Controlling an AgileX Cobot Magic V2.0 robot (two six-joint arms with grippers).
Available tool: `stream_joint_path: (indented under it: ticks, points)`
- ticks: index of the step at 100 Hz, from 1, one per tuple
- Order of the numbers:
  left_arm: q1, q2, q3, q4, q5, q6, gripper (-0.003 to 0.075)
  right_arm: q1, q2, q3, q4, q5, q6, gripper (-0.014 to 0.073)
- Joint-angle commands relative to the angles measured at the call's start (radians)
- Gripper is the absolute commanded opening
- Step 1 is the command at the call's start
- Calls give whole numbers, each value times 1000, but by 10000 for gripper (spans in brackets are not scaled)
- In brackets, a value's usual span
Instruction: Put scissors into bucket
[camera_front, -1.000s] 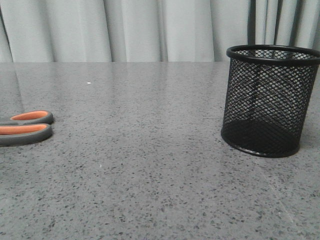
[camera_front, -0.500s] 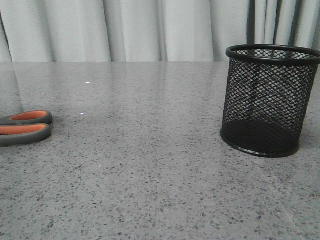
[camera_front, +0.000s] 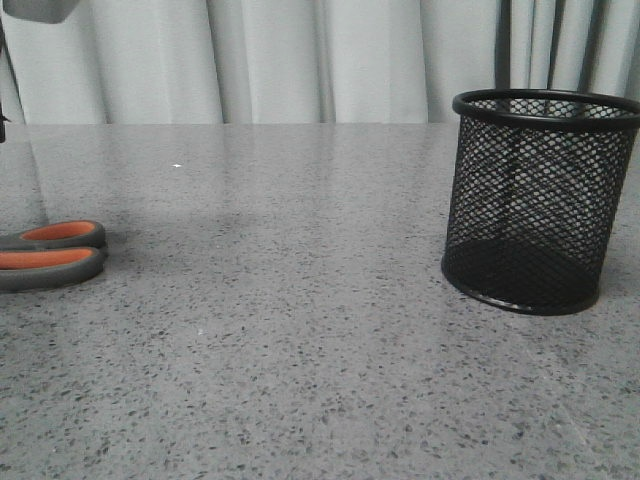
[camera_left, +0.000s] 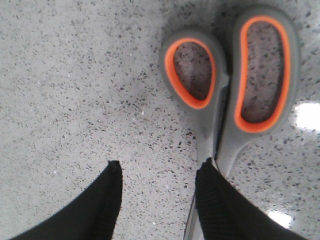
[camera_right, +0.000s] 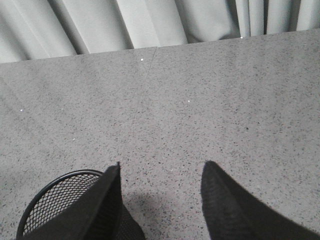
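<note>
A grey piece of the robot has come into the top left corner of the front view since half a second ago, and a faint shadow now lies on the counter beside the scissors; scissors and bucket have not moved. The counter is grey speckled stone, with pale curtains behind. The scissors lie flat at the far left, long axis running left-right, handle loops toward the right. The bucket stands upright at the right. The left claw hangs open above the scissors, holding nothing; the right claw is open and empty above the bucket.
</note>
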Motion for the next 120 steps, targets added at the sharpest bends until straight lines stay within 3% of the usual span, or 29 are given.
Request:
stream_joint_path:
  ticks: [1,11,21,33,72,120]
  points:
    - [-6,-46,-33,-10,-1,-20,318,4,3,-34,-22,-85,-9,328]
    - [-6,-63,-33,-42,43,-18,342,4,3,-34,-22,-85,-9,328]
    - [12,-78,-33,-182,94,-12,351,7,3,-34,-22,-85,-9,328]
    - [58,-86,-33,-310,161,114,351,21,3,-34,-22,-83,-9,328]
    - [87,-78,-43,-135,137,238,351,31,3,-34,-22,-55,-9,328]
    - [87,3,-43,-192,136,278,359,53,3,-34,-35,-40,-9,328]
